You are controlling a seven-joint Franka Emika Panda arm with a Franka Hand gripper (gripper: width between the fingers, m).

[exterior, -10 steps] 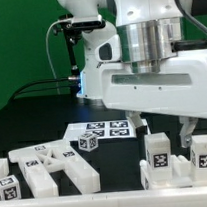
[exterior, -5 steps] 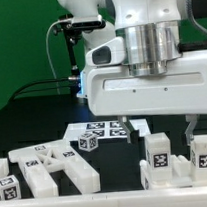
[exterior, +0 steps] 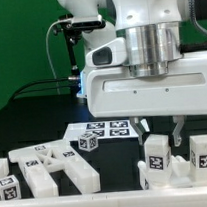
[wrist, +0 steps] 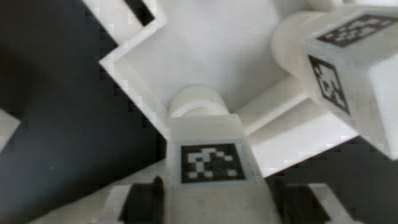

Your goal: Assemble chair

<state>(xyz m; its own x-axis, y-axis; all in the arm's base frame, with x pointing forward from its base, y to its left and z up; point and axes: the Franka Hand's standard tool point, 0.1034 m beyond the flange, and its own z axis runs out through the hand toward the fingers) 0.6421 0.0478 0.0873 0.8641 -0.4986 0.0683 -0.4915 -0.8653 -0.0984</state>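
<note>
The tool (exterior: pixel 162 133) is at about the same height as a second ago. Its two fingers stood wide apart then and have since drawn in toward each other. In the exterior view they now reach down on either side of the top of a white post (exterior: pixel 156 156), one of the loose chair parts, standing at the exterior view's right. I take this as the start of a grasp on that piece, probably so it can be turned and screwed into the base it stands in.

In the wrist view the post (wrist: pixel 214 150) sits squarely between the fingers (wrist: pixel 146 205), with its square tag facing the camera. A thin dark gap seems to remain on each side. I cannot tell whether the tool already pinches the post or is only partway closed around it.

A second post (exterior: pixel 203 153) stands just beside the first, further to the exterior view's right. The flat pieces (exterior: pixel 58 167) and a small cube (exterior: pixel 88 143) lie well apart at the exterior view's left on the black desk (exterior: pixel 121 162), near the marker board (exterior: pixel 105 128).
</note>
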